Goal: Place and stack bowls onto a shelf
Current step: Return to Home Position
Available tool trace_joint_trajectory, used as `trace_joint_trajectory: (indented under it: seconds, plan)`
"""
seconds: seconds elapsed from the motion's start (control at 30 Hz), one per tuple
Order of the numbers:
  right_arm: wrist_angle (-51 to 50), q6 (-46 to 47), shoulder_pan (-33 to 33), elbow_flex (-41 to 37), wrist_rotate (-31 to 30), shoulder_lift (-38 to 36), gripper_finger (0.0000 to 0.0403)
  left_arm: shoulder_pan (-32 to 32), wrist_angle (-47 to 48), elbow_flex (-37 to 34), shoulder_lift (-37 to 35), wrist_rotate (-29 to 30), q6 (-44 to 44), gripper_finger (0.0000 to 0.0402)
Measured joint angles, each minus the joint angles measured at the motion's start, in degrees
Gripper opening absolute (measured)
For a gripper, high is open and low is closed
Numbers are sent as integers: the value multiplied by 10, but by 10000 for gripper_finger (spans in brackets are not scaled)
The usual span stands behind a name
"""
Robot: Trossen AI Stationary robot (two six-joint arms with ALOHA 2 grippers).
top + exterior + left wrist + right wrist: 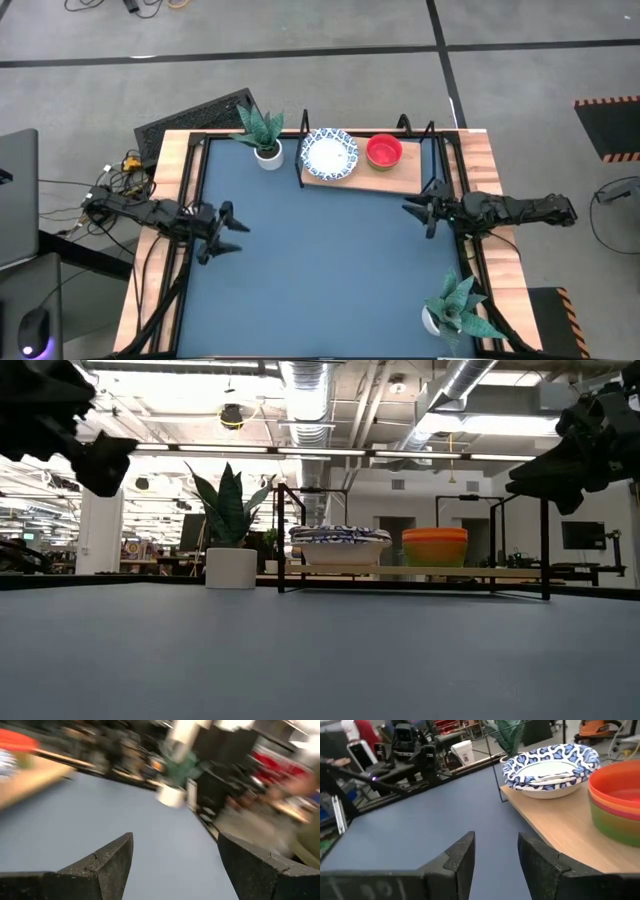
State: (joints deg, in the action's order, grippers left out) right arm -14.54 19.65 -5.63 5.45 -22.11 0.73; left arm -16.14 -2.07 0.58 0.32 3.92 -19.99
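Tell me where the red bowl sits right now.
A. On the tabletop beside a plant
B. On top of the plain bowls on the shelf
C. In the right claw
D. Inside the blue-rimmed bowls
B: the red bowl tops the plain bowls on the shelf, beside the blue-rimmed bowls, and the right claw is open with nothing in it.

High: I look straight down on my whole table (320,275).
Low: from tabletop height, I face the far shelf (500,572).
Right wrist: I'm close beside that same shelf.
Left wrist: I look across the table, toward a potted plant (172,795).
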Motion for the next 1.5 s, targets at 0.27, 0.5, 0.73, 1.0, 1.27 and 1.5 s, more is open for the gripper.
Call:
trace_joint_trajectory:
  seconds: [0.27, 0.5, 0.73, 1.0, 1.27, 1.5]
  plan:
    - [0, -11, 0, 0, 11, 0, 173, 0, 6, 0, 0, -30, 30, 274]
    - [0, -13, 0, -1, 11, 0, 173, 0, 5, 0, 0, -26, 23, 274]
    - [0, -13, 0, -1, 11, 0, 173, 0, 5, 0, 0, -26, 23, 274]
    - [0, -12, 0, -1, 11, 0, 173, 0, 5, -1, 0, -26, 22, 274]
    - [0, -12, 0, -1, 11, 0, 173, 0, 5, -1, 0, -26, 22, 274]
    - [0, -11, 0, -1, 11, 0, 173, 0, 5, -1, 0, -26, 22, 274]
